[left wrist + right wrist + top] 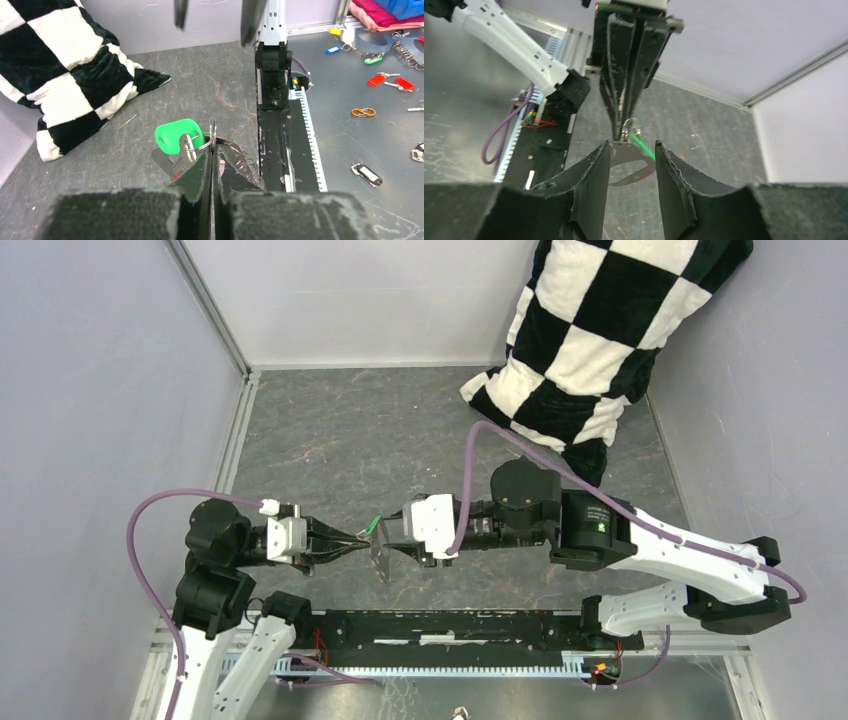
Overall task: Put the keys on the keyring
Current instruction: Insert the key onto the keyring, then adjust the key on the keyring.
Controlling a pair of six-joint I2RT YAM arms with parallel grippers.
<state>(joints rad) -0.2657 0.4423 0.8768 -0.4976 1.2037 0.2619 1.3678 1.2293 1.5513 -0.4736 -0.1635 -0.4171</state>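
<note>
My left gripper (pixel 352 540) is shut on a thin metal ring (pixel 213 134), holding it above the table. The green-headed key (pixel 178 135) hangs on a small ring beside the left fingers (pixel 197 172). The grey oval keyring (pixel 162 159) hangs behind it, and only a sliver of the red key (pixel 173 176) shows. In the top view the green key (pixel 375 525) and keyring (pixel 381 560) hang between both grippers. My right gripper (pixel 631 147) is open, its fingers on either side of the keyring (pixel 624 151). The green key (pixel 642 146) shows edge-on there.
A black-and-white chequered cushion (pixel 600 330) lies at the far right of the mat and also shows in the left wrist view (pixel 60 65). A black rail (pixel 450 625) runs along the near edge. Several spare keys and rings (pixel 385 80) lie on the metal surface beyond it.
</note>
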